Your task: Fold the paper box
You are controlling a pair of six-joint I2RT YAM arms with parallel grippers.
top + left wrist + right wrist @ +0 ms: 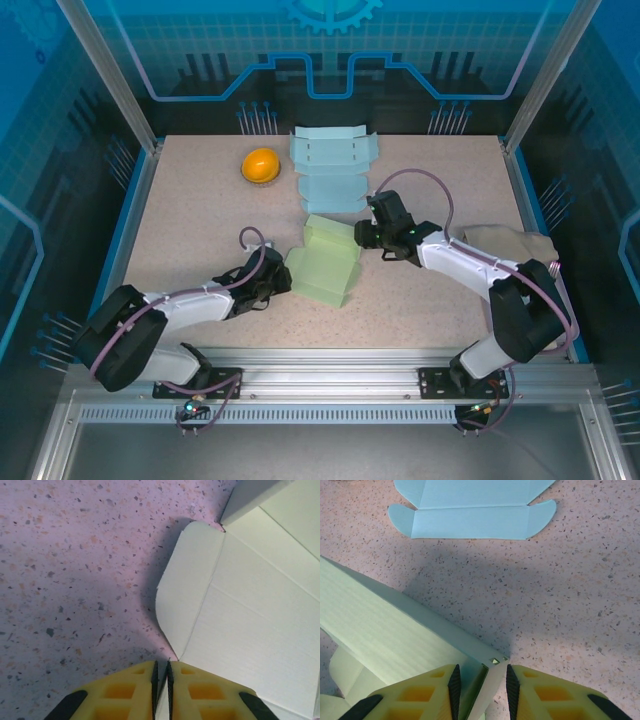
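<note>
My left end effector [161,670] is clenched on a flap of the green paper box [325,262], midway between the worktop's side edges. The right end effector [482,675] loosely straddles the opposite wall. I judge uneven pulling could tear the thin card.

The left arm [190,305] and right arm [465,262] wear white shells with black joints, a purplish cable [440,185] looping off each. Black bases [205,382] are bolted to a silver rail [330,375]. The left claw [161,666] and right claw [481,680] have chunky yellow fingers [130,692], hollow-celled, with black pads [454,682].
</note>
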